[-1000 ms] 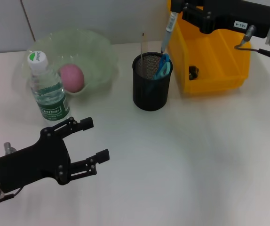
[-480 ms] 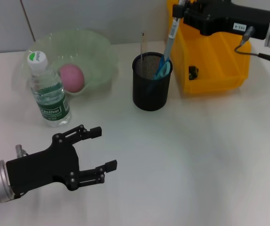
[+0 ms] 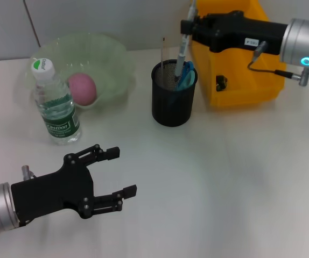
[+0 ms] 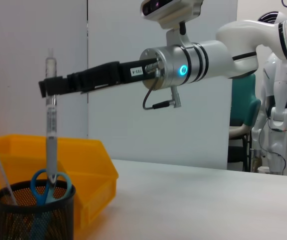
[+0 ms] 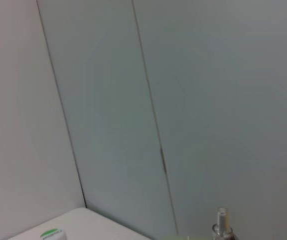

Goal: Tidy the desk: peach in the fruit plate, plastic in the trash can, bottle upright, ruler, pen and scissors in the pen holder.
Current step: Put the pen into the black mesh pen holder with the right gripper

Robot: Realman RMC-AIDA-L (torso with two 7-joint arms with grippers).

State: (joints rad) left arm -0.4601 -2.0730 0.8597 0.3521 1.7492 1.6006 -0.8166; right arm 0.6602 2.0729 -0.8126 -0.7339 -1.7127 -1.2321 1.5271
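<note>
Lowered now, right claw (image 3: 185, 27) pinches pen (image 4: 50, 145) upright inside pen holder (image 3: 174, 100); left claw (image 3: 111, 174) spread.

A robotics lab: a white test table (image 3: 240, 177) against plain grey wall panels (image 5: 193, 100), with another white robot (image 4: 283, 100) standing behind.

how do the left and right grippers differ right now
The right gripper is up over the pen holder, shut on the pen, which stands upright with its lower end inside the holder. The left gripper hangs low over the bare table near the front edge, open and holding nothing. The right points toward the robot's left, the left toward its right. Both are black.
</note>
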